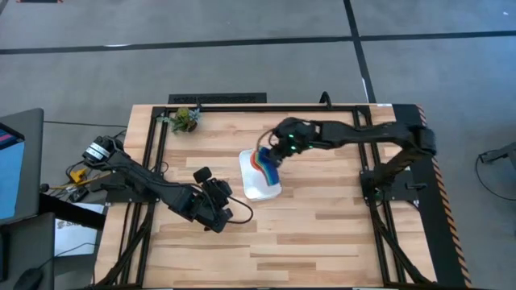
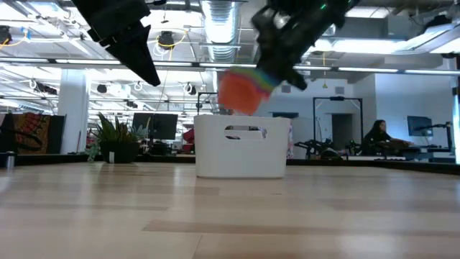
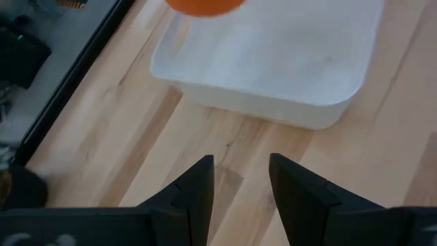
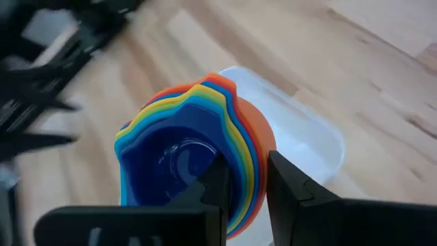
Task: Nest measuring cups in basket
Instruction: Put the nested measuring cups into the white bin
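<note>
Nearest the right wrist camera, the right gripper (image 4: 244, 179) has its 2 dark fingers (image 4: 295, 183) pinched on the rim of the stack of measuring cups (image 4: 191, 157): one finger inside the dark blue innermost cup, the other outside against the orange outer wall. Rims of blue, teal, green, yellow and red show in rings between them. Beneath the stack lies the white basket (image 4: 311, 140) on the wooden table (image 4: 382, 75).

From the left wrist camera, the left gripper (image 3: 240, 181) hangs over bare wood just beside the basket (image 3: 287, 61), its jaws parted with a clear gap and nothing between them. An orange cup bottom shows above the basket.

Seen from above, the right gripper (image 1: 272, 153) holds the tilted stack (image 1: 267, 165) over the basket's (image 1: 260, 189) far end, while the left gripper (image 1: 216, 193) waits on its left side. A small green leafy clump (image 1: 185, 120) sits near the table's far left corner.

At table level, the stack (image 2: 243, 88) hangs just above the basket's (image 2: 242, 155) rim, not resting in it.
</note>
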`<move>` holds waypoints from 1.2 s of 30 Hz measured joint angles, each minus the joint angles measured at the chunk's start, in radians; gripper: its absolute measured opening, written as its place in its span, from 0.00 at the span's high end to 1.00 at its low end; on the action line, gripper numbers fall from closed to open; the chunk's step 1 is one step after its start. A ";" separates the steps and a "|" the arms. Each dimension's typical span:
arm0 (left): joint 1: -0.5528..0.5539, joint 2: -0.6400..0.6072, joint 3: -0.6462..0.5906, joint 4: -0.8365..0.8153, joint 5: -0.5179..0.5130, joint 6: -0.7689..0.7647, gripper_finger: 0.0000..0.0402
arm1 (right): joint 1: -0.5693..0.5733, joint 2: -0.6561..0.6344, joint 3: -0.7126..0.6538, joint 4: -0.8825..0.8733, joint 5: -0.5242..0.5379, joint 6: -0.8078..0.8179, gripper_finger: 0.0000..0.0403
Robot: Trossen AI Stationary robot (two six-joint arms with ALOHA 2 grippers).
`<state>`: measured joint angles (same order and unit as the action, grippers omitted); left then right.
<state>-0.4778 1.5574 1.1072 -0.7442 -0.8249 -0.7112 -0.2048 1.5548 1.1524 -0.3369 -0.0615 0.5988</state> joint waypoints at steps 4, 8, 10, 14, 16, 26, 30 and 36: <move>-0.002 0.000 0.000 -0.060 0.000 -0.060 0.67 | -0.022 0.111 0.037 0.013 0.012 0.016 0.81; -0.008 0.000 0.000 -0.075 -0.020 -0.084 0.67 | -0.016 0.189 0.058 0.020 0.000 0.030 0.81; -0.008 0.000 0.000 -0.077 -0.026 -0.085 0.67 | -0.008 0.220 0.070 0.012 -0.014 0.030 0.81; -0.008 0.000 0.000 -0.075 -0.029 -0.091 0.67 | 0.003 0.262 0.084 0.004 -0.021 0.056 0.81; -0.008 0.000 0.000 -0.076 -0.038 -0.093 0.67 | 0.003 0.272 0.086 -0.008 -0.024 0.072 0.81; -0.008 0.000 0.000 -0.076 -0.029 -0.083 0.67 | 0.016 0.283 0.085 -0.070 0.031 0.157 0.69; -0.008 0.000 0.000 -0.077 -0.027 -0.085 0.67 | 0.032 0.283 0.085 -0.070 0.063 0.180 0.58; -0.015 0.000 0.000 -0.082 -0.028 -0.078 0.67 | 0.049 0.274 0.085 -0.075 0.064 0.164 0.45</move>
<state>-0.4930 1.5570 1.1072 -0.8265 -0.8527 -0.7895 -0.1563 1.8284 1.2369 -0.4122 0.0025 0.7626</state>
